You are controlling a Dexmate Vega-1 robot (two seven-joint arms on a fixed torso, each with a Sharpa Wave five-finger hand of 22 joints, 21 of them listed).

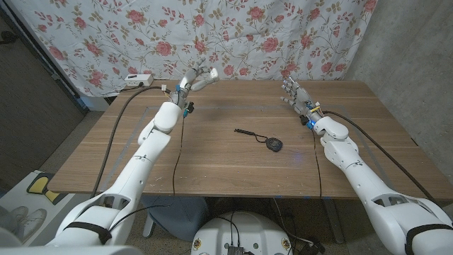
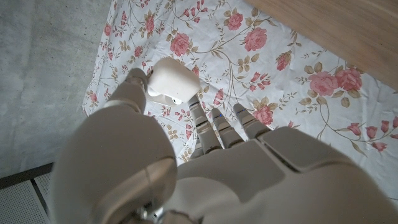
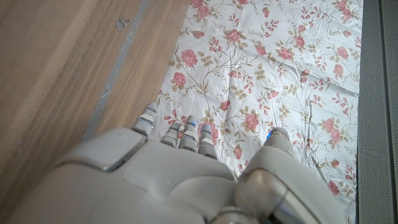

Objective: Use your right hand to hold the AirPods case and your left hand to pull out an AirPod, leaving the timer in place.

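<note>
Holding white AirPods case [image 2: 171, 82] in left hand [image 1: 196, 79] fingers, right hand [image 1: 296, 93] fingers spread, black timer [image 1: 274, 145] mid-table

White curtain [image 1: 212, 35] strewn with pink roses (green-brown stems) — brown wooden table [image 1: 212, 163] — small black timer [image 1: 274, 145], white case [image 2: 171, 81], pale grey-white hands.

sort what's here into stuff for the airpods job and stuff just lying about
job: white case, pinched in left hand; right hand, empty; black round thing with strap, likely the timer
lying about: white power strip; floral cloth
</note>
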